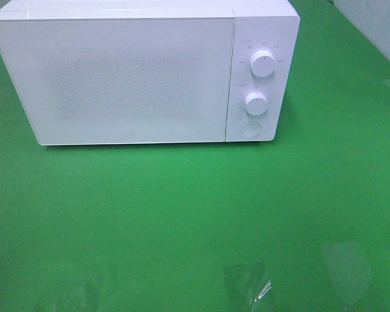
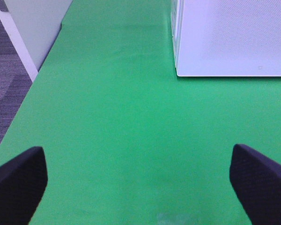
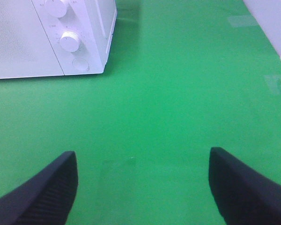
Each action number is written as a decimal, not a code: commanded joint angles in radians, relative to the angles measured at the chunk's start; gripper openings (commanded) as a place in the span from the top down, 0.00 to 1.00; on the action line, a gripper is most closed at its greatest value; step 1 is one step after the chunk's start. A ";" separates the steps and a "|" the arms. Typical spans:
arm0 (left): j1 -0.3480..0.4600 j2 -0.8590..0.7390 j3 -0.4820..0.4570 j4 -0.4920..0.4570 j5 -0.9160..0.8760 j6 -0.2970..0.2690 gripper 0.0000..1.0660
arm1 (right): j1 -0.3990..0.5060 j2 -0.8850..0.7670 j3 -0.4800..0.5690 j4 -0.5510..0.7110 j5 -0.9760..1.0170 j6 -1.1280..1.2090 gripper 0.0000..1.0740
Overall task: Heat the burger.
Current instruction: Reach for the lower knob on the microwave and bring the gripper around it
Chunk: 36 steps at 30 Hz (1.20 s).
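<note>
The burger is not in any view. A white microwave (image 1: 143,75) stands at the back of the green table, door shut, with two knobs (image 1: 262,64) and a round button on its right panel. It also shows in the left wrist view (image 2: 232,37) and in the right wrist view (image 3: 51,35). My left gripper (image 2: 138,180) is open and empty over bare green table, in front of the microwave's left corner. My right gripper (image 3: 143,185) is open and empty, in front of the microwave's control panel. Neither gripper shows in the exterior high view.
The green table cover (image 1: 195,221) fills the scene. Its left edge drops to a grey floor (image 2: 4,79), with a white panel (image 2: 37,23) beyond. A white wall (image 1: 377,26) stands at the back right. Glare patches (image 1: 247,283) lie near the front.
</note>
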 commanded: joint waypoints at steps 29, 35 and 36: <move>0.004 -0.021 0.001 0.001 -0.002 0.003 0.08 | 0.003 -0.012 0.002 -0.001 -0.012 -0.004 0.29; 0.004 -0.021 0.001 0.001 -0.002 0.003 0.08 | 0.003 -0.011 -0.029 -0.005 -0.056 -0.002 0.29; 0.004 -0.021 0.001 0.001 -0.002 0.003 0.08 | 0.003 -0.011 -0.029 -0.005 -0.056 -0.002 0.29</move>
